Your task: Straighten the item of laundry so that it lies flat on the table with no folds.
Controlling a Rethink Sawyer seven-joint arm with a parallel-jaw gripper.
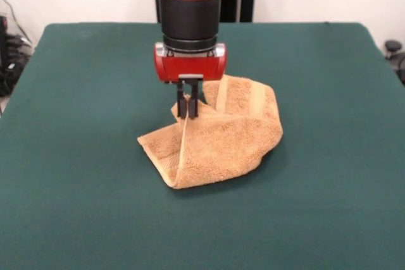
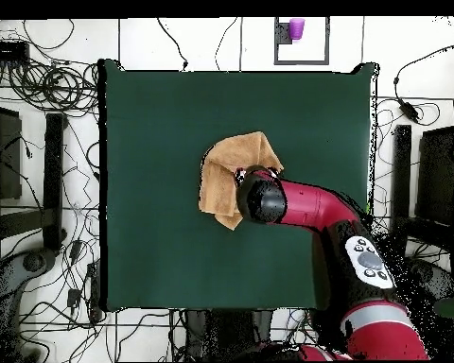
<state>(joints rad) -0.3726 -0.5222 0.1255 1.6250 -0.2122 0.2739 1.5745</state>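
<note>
The item of laundry (image 1: pixel 221 140), an orange-tan terry towel with paler bands, lies rumpled and folded over itself near the middle of the dark green table (image 1: pixel 76 175). My gripper (image 1: pixel 188 113) hangs straight down at the towel's upper left part, and its dark fingers (image 1: pixel 182 104) are shut on a raised ridge of cloth that peaks up between them. From above, the towel (image 2: pixel 229 170) shows as a folded shape with the arm's wrist covering its right-hand edge; the gripper itself is hidden under the wrist there.
The red and black arm (image 2: pixel 311 210) crosses the table (image 2: pixel 155 246) from the lower right in the overhead view. Cables and dark equipment (image 2: pixel 42 189) lie on the floor around the table. A purple cup (image 2: pixel 296 27) stands beyond the top edge.
</note>
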